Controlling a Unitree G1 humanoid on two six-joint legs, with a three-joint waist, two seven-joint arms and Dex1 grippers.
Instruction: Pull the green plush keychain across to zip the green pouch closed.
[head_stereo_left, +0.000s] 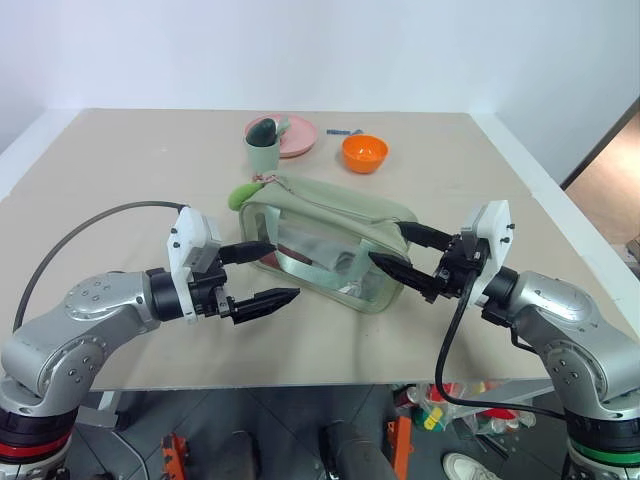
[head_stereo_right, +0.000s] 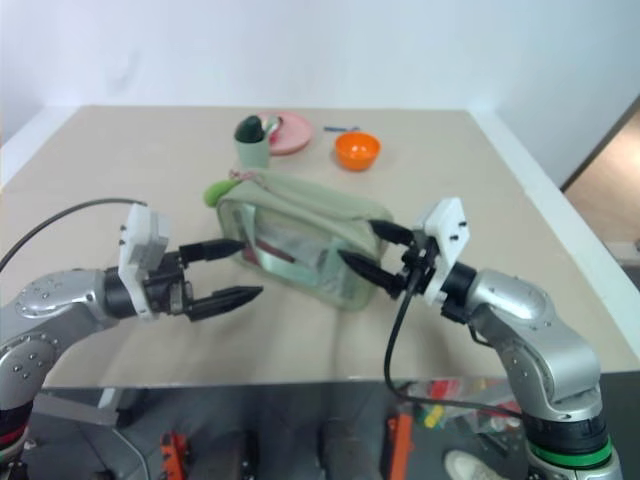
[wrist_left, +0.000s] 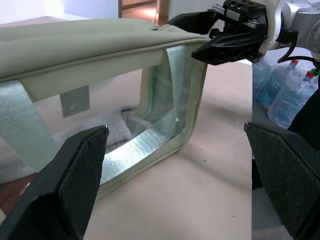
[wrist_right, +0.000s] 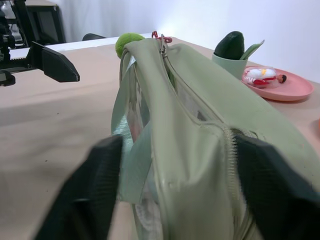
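The green pouch (head_stereo_left: 330, 215) lies in the middle of the table with its clear panel toward me. Its green plush keychain (head_stereo_left: 242, 193) hangs at the pouch's left end by the zipper pull, which has a pinkish bit (wrist_right: 161, 36). My right gripper (head_stereo_left: 400, 250) straddles the pouch's right end, one finger over the top and one in front of the panel, not yet squeezing it. My left gripper (head_stereo_left: 265, 275) stands open just in front of the pouch's left front corner, holding nothing, well below the keychain.
Behind the pouch stand a pale green cup (head_stereo_left: 263, 150) holding a dark object, a pink plate (head_stereo_left: 300, 135) and an orange bowl (head_stereo_left: 364, 152). The table's front edge (head_stereo_left: 300, 382) runs close under both arms. Water bottles (wrist_left: 280, 95) stand beyond the table's front edge, toward the right.
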